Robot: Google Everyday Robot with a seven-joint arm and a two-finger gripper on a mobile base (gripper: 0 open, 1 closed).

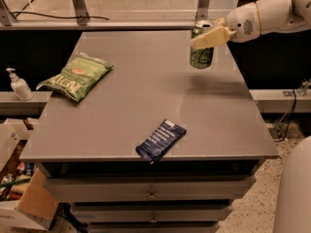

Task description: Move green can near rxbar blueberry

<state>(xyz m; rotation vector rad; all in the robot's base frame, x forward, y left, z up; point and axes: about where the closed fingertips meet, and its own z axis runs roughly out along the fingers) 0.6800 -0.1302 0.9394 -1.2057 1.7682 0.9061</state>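
The green can [201, 52], with pale swirls and a silver top, is at the far right of the grey table [146, 96]. My gripper [209, 36] reaches in from the right on a white arm and is shut on the can's upper part. The can hangs a little above the table, with its shadow on the surface below and in front of it. The rxbar blueberry [161, 140], a flat navy wrapper with white text, lies near the table's front edge, well in front of and left of the can.
A flat green chip bag [76, 75] lies at the table's left side. A hand-pump bottle [18, 85] stands on a ledge left of the table. Cardboard boxes [29, 203] sit on the floor at lower left. The table has drawers [150, 191] below.
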